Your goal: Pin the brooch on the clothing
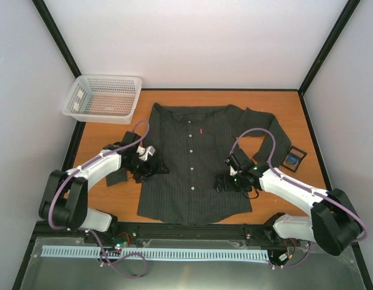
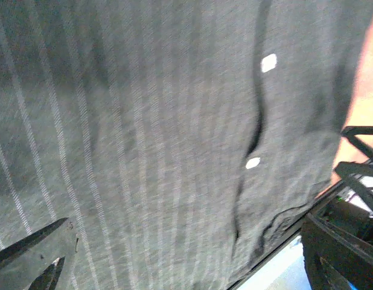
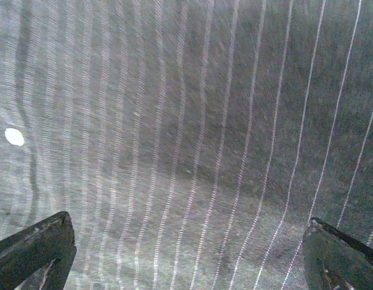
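The clothing (image 1: 195, 163), a dark pinstriped shirt with white buttons (image 1: 191, 151) and a tiny red tag (image 1: 200, 130), lies flat and face up on the table. A small black square holder with a blue piece in it (image 1: 293, 158), probably the brooch, lies right of the shirt near its sleeve. My left gripper (image 1: 154, 168) hovers open over the shirt's left edge, and only cloth (image 2: 174, 121) shows between its fingers (image 2: 35, 248). My right gripper (image 1: 223, 182) is open over the lower right front, with striped cloth (image 3: 192, 121) between its fingers (image 3: 35, 248).
A white mesh basket (image 1: 103, 98) stands at the back left corner. Black frame rails (image 1: 319, 60) border the wooden table (image 1: 295, 115). A black bar and a white ribbed strip (image 1: 156, 252) run along the near edge by the arm bases.
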### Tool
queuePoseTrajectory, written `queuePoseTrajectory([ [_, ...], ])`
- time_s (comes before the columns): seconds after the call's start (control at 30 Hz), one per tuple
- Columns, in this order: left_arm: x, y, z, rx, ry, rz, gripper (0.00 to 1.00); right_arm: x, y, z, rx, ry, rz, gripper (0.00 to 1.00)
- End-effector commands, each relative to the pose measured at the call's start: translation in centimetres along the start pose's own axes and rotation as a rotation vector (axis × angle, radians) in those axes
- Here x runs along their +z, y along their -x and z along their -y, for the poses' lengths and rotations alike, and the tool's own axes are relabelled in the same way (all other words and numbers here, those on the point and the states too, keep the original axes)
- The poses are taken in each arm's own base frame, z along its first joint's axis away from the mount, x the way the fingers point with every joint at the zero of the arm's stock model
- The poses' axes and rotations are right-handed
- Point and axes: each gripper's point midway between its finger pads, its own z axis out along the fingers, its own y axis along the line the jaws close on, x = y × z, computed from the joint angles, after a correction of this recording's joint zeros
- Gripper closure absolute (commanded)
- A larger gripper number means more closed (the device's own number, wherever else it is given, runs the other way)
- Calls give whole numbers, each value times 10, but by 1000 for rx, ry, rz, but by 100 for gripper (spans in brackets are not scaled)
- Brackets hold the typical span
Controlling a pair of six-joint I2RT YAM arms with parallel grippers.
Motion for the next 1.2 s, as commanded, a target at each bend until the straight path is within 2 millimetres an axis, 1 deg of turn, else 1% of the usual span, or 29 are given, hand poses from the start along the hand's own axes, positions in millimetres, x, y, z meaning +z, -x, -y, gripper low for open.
queuePoseTrajectory([
  [0.0, -46, 36, 59, 152, -97, 175, 0, -34, 40, -16, -91, 14, 144, 0],
  [0.07, -57, 65, 83, 204, -146, 256, 0, -42, 68, -18, -116, -4, 198, 0],
  [0.13, -62, 96, 108, 239, -217, 326, 0, -42, 95, -21, -116, 6, 238, 0],
  [0.17, -62, 113, 116, 239, -238, 358, 0, -40, 102, -23, -111, 18, 242, 0],
  [0.2, -66, 132, 128, 254, -262, 403, 0, -38, 111, -28, -108, 52, 255, 0],
  [0.27, -68, 165, 143, 255, -301, 464, 0, -31, 119, -32, -98, 88, 242, 0],
  [0.3, -65, 185, 150, 265, -317, 492, 0, -29, 122, -34, -99, 102, 235, 0],
  [0.37, -60, 214, 151, 243, -302, 537, 0, -23, 125, -34, -97, 106, 227, 0],
  [0.43, -46, 238, 147, 203, -290, 539, 0, -18, 123, -31, -90, 103, 219, 0],
  [0.47, -39, 248, 148, 198, -301, 531, 0, -16, 122, -29, -84, 101, 219, 0],
  [0.53, -22, 261, 148, 168, -314, 499, 0, -13, 118, -26, -74, 104, 219, 0],
  [0.6, -8, 271, 140, 117, -309, 489, 0, -10, 115, -24, -63, 107, 210, 0],
  [0.7, 1, 277, 123, 45, -272, 525, 0, -5, 111, -23, -61, 112, 198, 0],
  [0.77, 5, 279, 116, 30, -267, 543, 0, -1, 109, -22, -65, 110, 186, 0],
  [0.83, 16, 284, 113, 33, -280, 526, 0, 2, 109, -21, -68, 108, 175, 0],
  [0.93, 28, 293, 119, 37, -317, 492, 0, 8, 106, -20, -68, 110, 157, 0],
  [1.03, 32, 302, 124, 53, -356, 497, 0, 14, 103, -20, -68, 116, 134, 0],
  [1.1, 33, 313, 130, 65, -366, 501, 0, 17, 100, -20, -69, 124, 121, 0],
  [1.17, 25, 324, 141, 102, -400, 531, 0, 20, 97, -20, -70, 126, 108, 0],
])
